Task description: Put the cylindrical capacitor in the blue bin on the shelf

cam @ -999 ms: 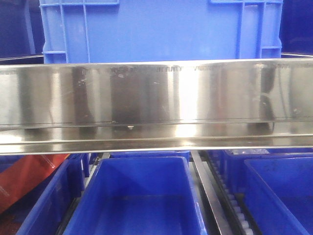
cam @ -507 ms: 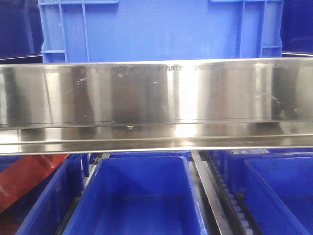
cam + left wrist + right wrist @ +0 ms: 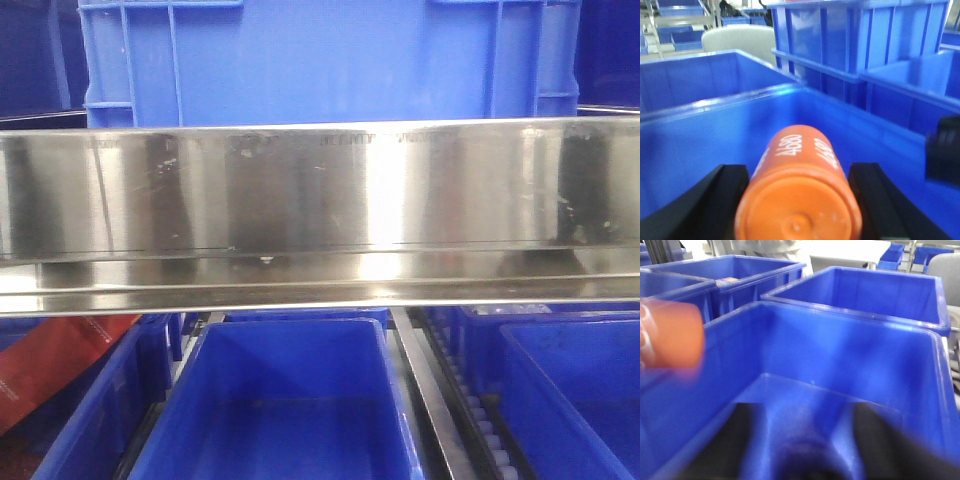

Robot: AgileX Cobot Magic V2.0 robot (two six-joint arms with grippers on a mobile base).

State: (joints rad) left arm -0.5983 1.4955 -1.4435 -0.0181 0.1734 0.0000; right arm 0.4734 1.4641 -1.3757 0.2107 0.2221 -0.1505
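The cylindrical capacitor (image 3: 800, 200) is orange with white "4680" print. My left gripper (image 3: 799, 172) is shut on it, a black finger (image 3: 727, 192) pressing each side. It hangs over the inside of a blue bin (image 3: 695, 145). In the right wrist view the capacitor (image 3: 671, 335) shows at the left edge, above the same bin (image 3: 850, 355). My right gripper (image 3: 807, 415) is open over that bin's floor, with nothing between its blurred fingers. In the front view the shelf's steel beam (image 3: 320, 200) spans the frame above a blue bin (image 3: 290, 400); neither gripper shows there.
A large blue crate (image 3: 330, 60) stands on the shelf above the beam. More blue bins (image 3: 570, 390) flank the middle one, split by a roller track (image 3: 475, 415). A red strip (image 3: 50, 360) lies at lower left. Neighbouring bins (image 3: 860, 290) and a stacked crate (image 3: 860, 40) stand close by.
In the front view only the reflections on the steel beam have shifted; a dark reflection at its right end is still there. The bins and crate have not moved.
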